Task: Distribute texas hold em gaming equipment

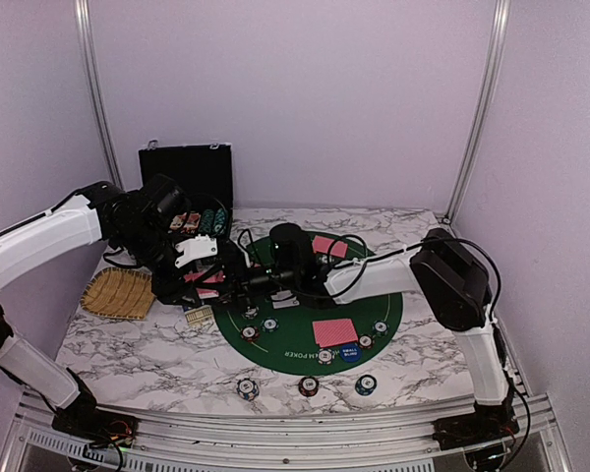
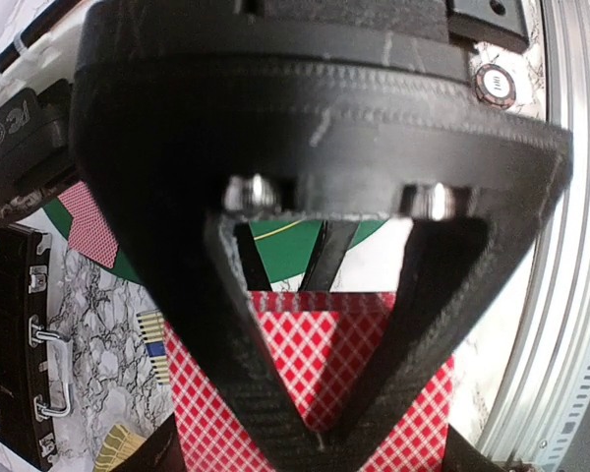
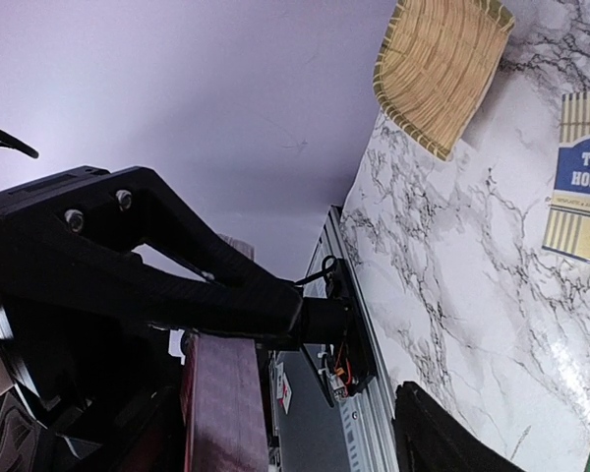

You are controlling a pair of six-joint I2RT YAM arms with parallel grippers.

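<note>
Red-backed playing cards (image 2: 305,349) are pinched in your left gripper (image 2: 313,435), which is clamped tight on the deck just over the left edge of the green mat (image 1: 388,315). Your right gripper (image 3: 366,356) is right next to it with its fingers spread (can't tell if it touches the deck). Further out, three poker chips (image 1: 308,385) sit near the front edge of the marble table (image 1: 138,344), and the woven tray (image 1: 118,293) is off to the left.

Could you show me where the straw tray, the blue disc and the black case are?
straw tray (image 1: 118,293): overhead view, middle of its woven bottom.
blue disc (image 1: 351,353): overhead view, centre of its printed face.
black case (image 1: 187,175): overhead view, its raised lid.
</note>
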